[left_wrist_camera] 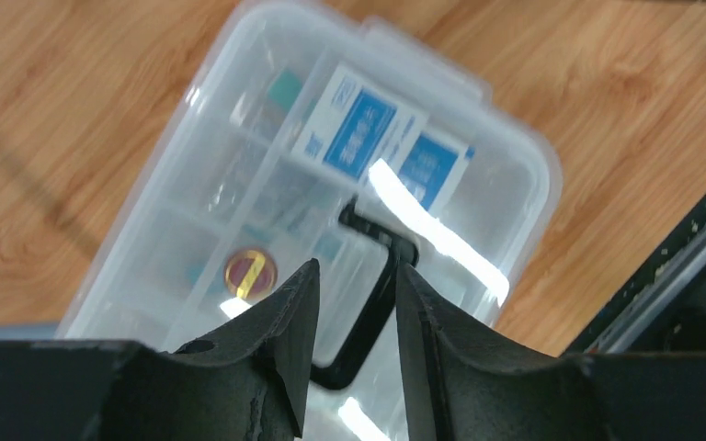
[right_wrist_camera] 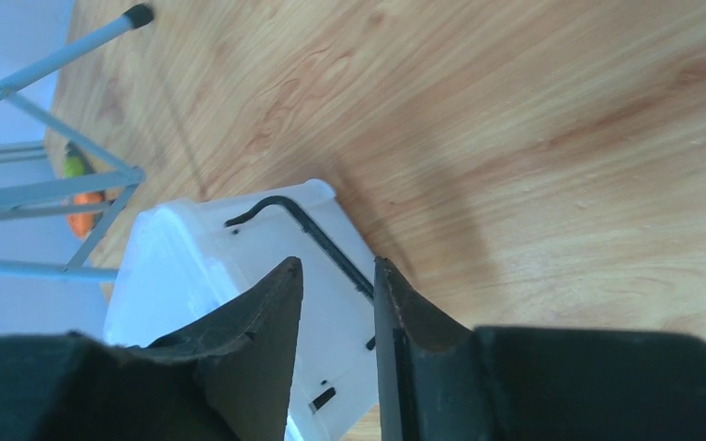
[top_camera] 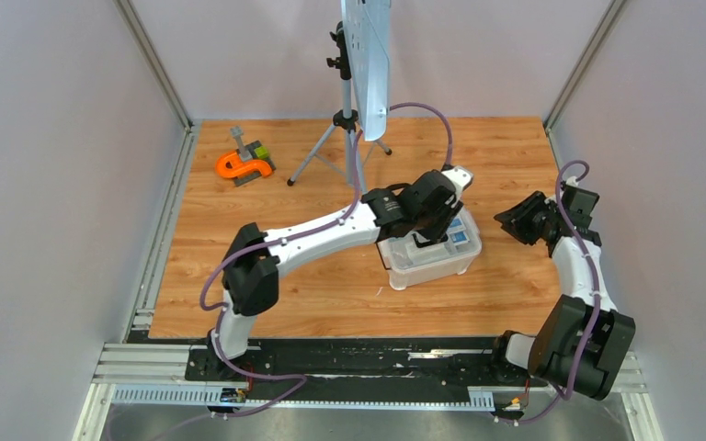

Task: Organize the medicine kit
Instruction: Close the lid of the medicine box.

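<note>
Left gripper (left_wrist_camera: pixel 357 268), close up, stands parted over the medicine kit (top_camera: pixel 426 264), loosely straddling its black handle (left_wrist_camera: pixel 379 294), while the right gripper (top_camera: pixel 515 223) hangs released and empty just right of the kit, which sits lidded on the wooden table (top_camera: pixel 331 294).

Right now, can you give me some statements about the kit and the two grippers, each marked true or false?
1. The lid is on the kit. True.
2. The left gripper is above the handle, jaws apart. True.
3. The right gripper holds a packet. False: it is empty, beside the kit.
4. The orange tool lies inside the kit. False: it lies on the table, far from the kit.
5. Through the lid, blue packets show. True.
</note>
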You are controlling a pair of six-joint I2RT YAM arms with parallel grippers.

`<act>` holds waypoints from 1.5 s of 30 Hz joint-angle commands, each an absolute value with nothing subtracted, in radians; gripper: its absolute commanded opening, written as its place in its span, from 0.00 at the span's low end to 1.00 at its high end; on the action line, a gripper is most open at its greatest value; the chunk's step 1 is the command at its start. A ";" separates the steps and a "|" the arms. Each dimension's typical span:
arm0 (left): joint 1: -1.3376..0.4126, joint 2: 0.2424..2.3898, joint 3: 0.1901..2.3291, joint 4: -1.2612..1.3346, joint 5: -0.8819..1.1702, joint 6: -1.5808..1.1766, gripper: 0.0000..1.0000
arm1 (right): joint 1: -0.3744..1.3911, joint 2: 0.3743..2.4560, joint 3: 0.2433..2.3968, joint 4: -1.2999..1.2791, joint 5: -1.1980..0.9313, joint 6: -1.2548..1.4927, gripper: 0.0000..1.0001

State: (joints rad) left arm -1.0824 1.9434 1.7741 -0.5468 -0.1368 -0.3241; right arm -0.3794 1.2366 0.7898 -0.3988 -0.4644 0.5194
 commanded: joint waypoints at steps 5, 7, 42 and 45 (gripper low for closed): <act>-1.089 2.030 1.937 -0.499 -0.166 -0.263 0.46 | -0.326 1.213 0.778 -0.244 -0.754 0.515 0.33; -1.089 2.014 1.911 -0.488 -0.184 -0.261 0.46 | -0.296 1.207 0.776 -0.235 -0.764 0.507 0.35; -1.118 1.689 1.346 -0.441 -0.191 -0.399 0.45 | -0.173 0.807 0.497 -0.534 -0.326 0.756 0.39; -1.118 1.716 1.347 -0.437 -0.189 -0.394 0.44 | -0.173 0.915 0.442 -0.419 -0.438 0.737 0.39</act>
